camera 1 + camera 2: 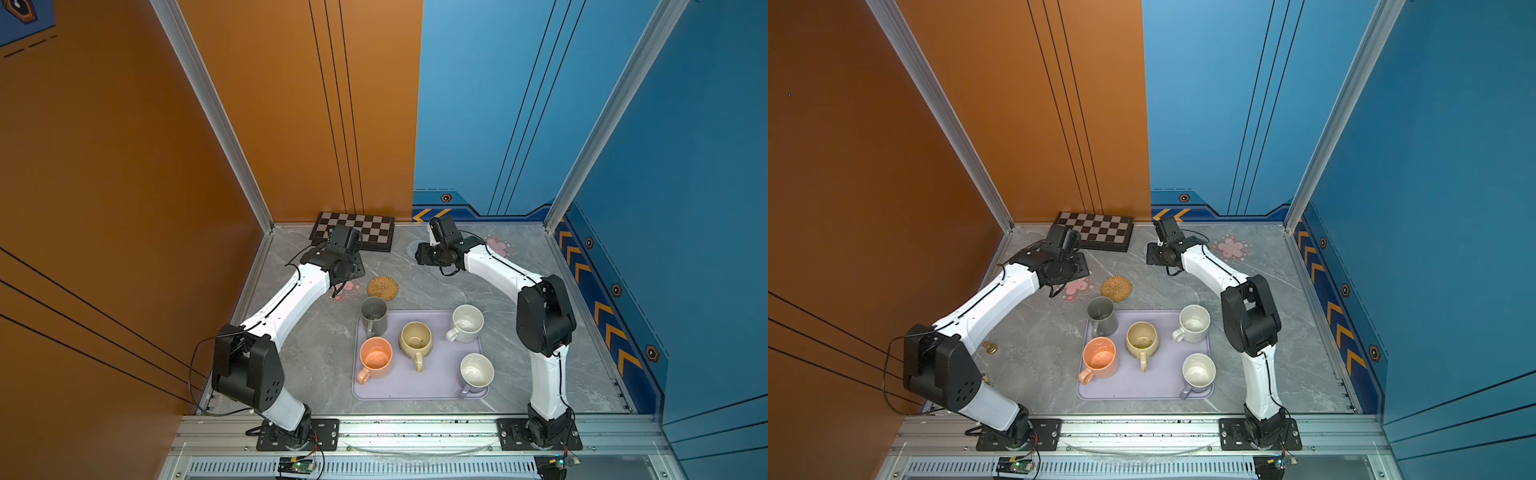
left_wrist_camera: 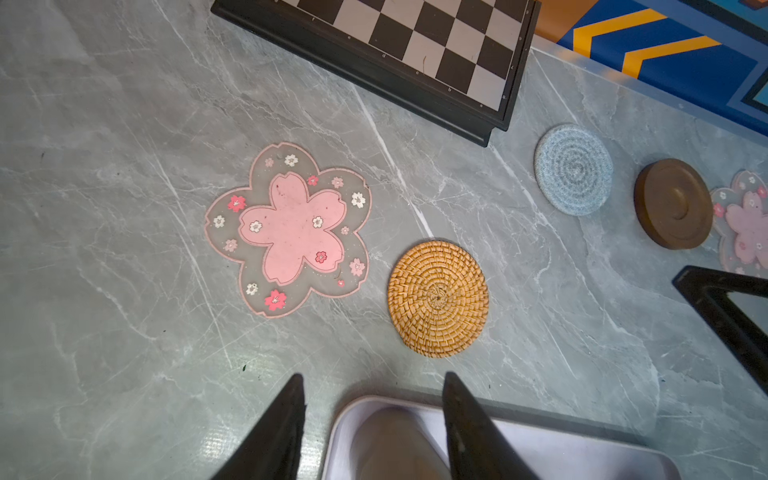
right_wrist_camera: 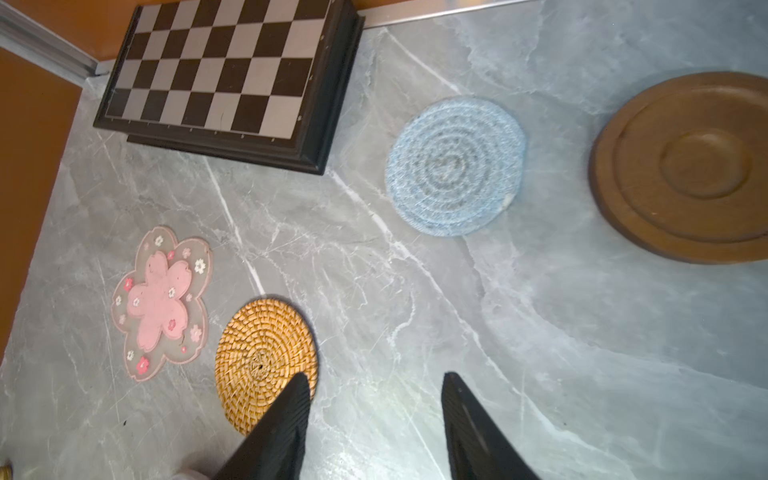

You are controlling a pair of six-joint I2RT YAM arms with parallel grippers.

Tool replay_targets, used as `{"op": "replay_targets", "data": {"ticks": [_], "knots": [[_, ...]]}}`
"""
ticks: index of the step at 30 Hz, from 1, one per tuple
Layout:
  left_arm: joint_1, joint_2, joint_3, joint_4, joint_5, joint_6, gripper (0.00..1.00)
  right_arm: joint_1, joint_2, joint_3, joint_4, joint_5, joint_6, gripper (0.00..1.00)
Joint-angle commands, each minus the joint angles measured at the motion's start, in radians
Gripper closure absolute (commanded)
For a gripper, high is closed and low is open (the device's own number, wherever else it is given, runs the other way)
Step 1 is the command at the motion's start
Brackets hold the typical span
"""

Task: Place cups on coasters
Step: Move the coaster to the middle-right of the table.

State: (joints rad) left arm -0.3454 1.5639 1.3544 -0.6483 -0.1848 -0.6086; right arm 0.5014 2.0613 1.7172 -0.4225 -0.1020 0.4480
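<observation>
Five cups stand on the lavender tray: grey (image 1: 373, 316), orange (image 1: 375, 358), beige-yellow (image 1: 415, 338), speckled white (image 1: 467, 323) and lavender (image 1: 476, 372). Behind the tray the coasters lie bare: pink flower (image 2: 291, 228), rattan round (image 2: 437, 298), pale-blue spiral (image 2: 573, 169), brown disc (image 2: 673, 203) and a second pink flower (image 1: 1230, 248). My left gripper (image 2: 373, 376) hangs open above the first flower coaster, with the tray's corner and a blurred cup below its fingers. My right gripper (image 3: 376, 374) hangs open and empty by the blue coaster.
A black-and-grey chequered board (image 1: 353, 230) lies at the back left against the orange wall. The lavender tray (image 1: 440, 382) fills the front middle. Small brass pieces (image 1: 990, 347) sit by the left arm. Walls close in the left, back and right.
</observation>
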Motion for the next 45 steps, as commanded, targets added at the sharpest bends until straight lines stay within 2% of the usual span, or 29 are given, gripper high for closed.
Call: {"op": "replay_targets", "data": {"ticks": [1, 14, 31, 32, 45], "knots": [[0.002, -0.034, -0.027, -0.019, 0.009, 0.015, 0.46, 0.038, 0.005, 0.027, -0.05, -0.008, -0.022, 0.47], [0.112, -0.076, -0.095, -0.045, 0.057, -0.048, 0.47, 0.143, 0.147, 0.138, -0.052, -0.06, 0.046, 0.48], [0.15, -0.077, -0.128, -0.044, 0.077, -0.038, 0.47, 0.193, 0.349, 0.287, -0.055, -0.142, 0.137, 0.53], [0.15, -0.076, -0.127, -0.044, 0.077, -0.036, 0.47, 0.222, 0.355, 0.288, -0.056, -0.143, 0.139, 0.53], [0.16, -0.058, -0.12, -0.044, 0.084, -0.036, 0.48, 0.207, 0.354, 0.242, -0.173, -0.052, 0.117, 0.55]]}}
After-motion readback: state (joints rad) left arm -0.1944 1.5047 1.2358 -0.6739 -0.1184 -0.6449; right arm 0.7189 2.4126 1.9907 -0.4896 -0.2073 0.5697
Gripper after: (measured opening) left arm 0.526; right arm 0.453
